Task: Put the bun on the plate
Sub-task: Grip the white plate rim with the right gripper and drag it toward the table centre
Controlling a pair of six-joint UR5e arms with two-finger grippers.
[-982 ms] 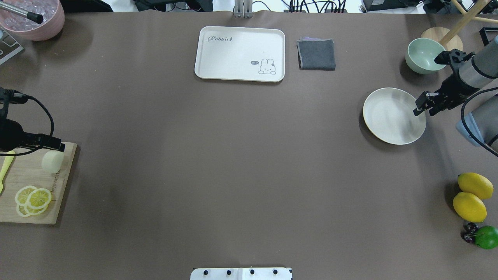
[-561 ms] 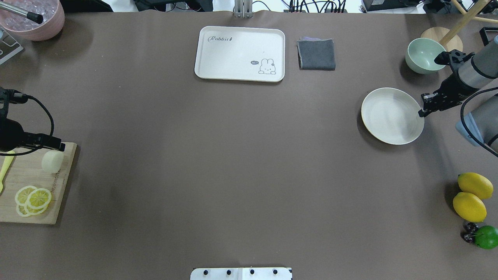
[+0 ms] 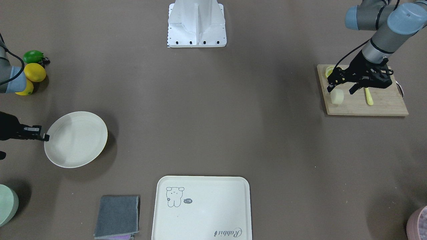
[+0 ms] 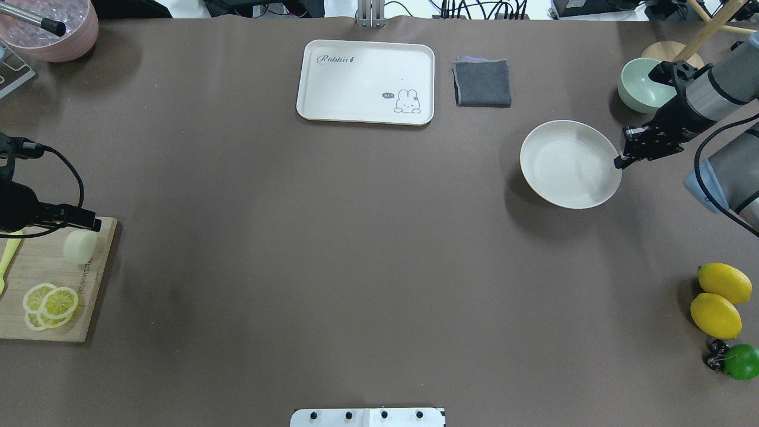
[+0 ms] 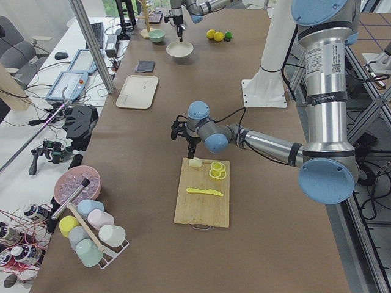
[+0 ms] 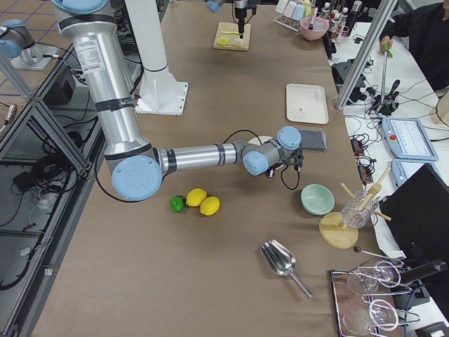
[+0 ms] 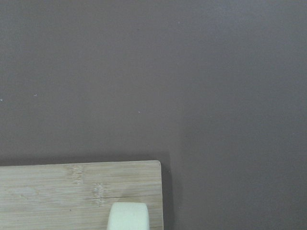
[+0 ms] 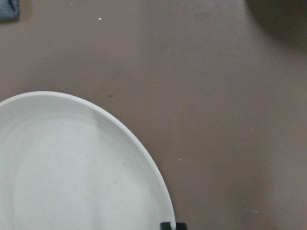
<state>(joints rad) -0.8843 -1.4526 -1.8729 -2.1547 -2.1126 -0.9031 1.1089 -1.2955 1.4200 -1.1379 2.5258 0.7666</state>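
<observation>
Bun [image 3: 337,96] sits on board [image 3: 367,103] corner. Front view: L gripper [image 3: 340,90] just above it, jaws spread, empty. R gripper [image 3: 45,137] looks pinched on plate [image 3: 76,140] rim.
Overhead: bun and plate well apart; plate held off the table, bare.
L wrist cam: bun at bottom edge, no jaws in shot.
R wrist cam: fingertip [image 8: 172,225] on rim.
Step, as I read it: R carrying plate, L waiting over bun. Next: R brings plate toward table's middle while L waits; then lower L, close gently (soft bun), then carry across to plate.

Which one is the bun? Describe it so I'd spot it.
Find the wooden cutting board on the robot's left. The bun sits near its corner, beside the left gripper. It is an opaque cream block, unlike the see-through lemon slices and flat yellow knife nearby.
</observation>
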